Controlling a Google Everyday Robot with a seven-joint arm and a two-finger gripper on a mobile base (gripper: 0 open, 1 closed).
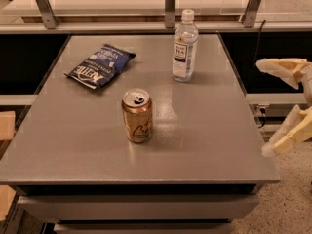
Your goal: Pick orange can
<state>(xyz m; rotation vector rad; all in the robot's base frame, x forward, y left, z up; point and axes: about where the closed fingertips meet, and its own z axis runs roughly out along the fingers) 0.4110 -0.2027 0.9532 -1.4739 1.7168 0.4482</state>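
The orange can (pixel 137 115) stands upright near the middle of the grey table (pixel 204 145), its silver pull-tab top facing up and cursive script on its side. My gripper (pixel 265 108) is at the right edge of the view, beyond the table's right edge and well to the right of the can. Its two pale fingers (pixel 278 67) are spread wide apart, one above the other, with nothing between them.
A clear water bottle (pixel 185 45) stands upright at the back of the table, right of centre. A dark blue chip bag (pixel 101 65) lies flat at the back left. A metal rail with posts (pixel 169 4) runs behind the table.
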